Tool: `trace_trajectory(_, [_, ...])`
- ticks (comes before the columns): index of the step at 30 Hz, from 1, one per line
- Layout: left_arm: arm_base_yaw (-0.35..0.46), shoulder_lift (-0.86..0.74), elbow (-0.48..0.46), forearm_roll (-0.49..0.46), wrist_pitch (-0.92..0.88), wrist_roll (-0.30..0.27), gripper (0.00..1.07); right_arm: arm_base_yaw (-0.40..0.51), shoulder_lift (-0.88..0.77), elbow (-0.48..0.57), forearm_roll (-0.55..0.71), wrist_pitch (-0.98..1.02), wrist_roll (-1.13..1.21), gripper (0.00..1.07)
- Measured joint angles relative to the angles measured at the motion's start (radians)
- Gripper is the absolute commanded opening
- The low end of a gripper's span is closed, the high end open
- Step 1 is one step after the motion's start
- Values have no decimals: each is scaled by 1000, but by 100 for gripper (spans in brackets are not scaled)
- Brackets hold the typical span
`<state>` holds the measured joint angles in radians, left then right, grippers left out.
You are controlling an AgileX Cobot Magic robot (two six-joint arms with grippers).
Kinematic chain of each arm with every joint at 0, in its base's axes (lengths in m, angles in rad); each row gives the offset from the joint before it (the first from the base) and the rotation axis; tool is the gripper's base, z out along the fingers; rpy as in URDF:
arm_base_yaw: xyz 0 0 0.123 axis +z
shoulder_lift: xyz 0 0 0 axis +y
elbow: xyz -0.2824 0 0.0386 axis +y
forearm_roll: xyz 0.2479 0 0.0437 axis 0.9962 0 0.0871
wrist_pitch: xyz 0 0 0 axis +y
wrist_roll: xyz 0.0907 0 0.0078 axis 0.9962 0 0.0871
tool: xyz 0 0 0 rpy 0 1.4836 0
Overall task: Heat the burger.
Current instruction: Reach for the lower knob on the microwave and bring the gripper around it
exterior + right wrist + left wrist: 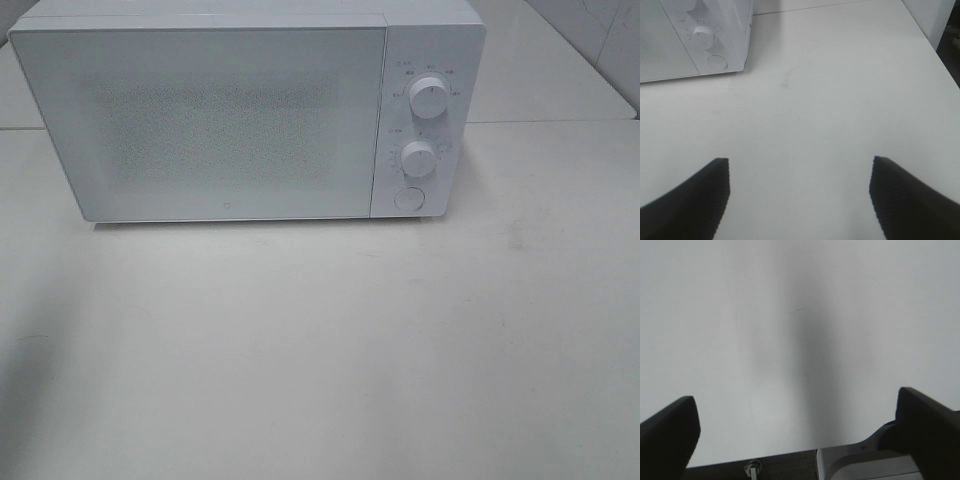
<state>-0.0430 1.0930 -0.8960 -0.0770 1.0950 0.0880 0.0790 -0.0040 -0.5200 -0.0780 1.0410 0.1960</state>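
One plain white desk (pixel 320 350) fills most of what we see, matte and faintly scuffed, with a soft grey shadow (pixel 40 330) along its left side in the high view. Behind its far right corner stands a pale tiled wall (pixel 605 40).

At the back of the desk sits a white microwave (pixel 200 20), its frosted door (pixel 200 120) shut. To the right of the door are an upper dial (pixel 428 100), a lower dial (pixel 418 158) and a round button (pixel 408 198) beneath them.

We cannot see the burger in any view; the speckled door hides whatever is behind it.

Our left hand (pixel 797 427) hangs over bare desk, spread wide and holding nothing. Our right hand (pixel 800 195) is also spread and empty above bare desk, the microwave's control corner well ahead of it.
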Motion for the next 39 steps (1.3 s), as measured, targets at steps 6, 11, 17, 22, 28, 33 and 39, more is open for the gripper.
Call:
trace_trajectory(6, [53, -125, 60, 9, 47, -18, 101, 0, 0, 0, 0, 0, 0, 76])
trace_trajectory(11, [53, -283, 148, 15, 78, -69, 100, 0, 0, 0, 0, 0, 0, 76])
trace_trajectory(17, [53, -467, 254, 19, 82, -88, 100, 0, 0, 0, 0, 0, 0, 76])
trace_trajectory(22, [56, -644, 348, 26, 31, -88, 100, 0, 0, 0, 0, 0, 0, 76])
trace_trajectory(28, [56, -747, 374, 26, -7, -88, 100, 0, 0, 0, 0, 0, 0, 76])
trace_trajectory(33, [56, -888, 376, 24, -15, -88, 100, 0, 0, 0, 0, 0, 0, 76])
trace_trajectory(39, [56, -980, 376, 24, -16, -88, 100, 0, 0, 0, 0, 0, 0, 76])
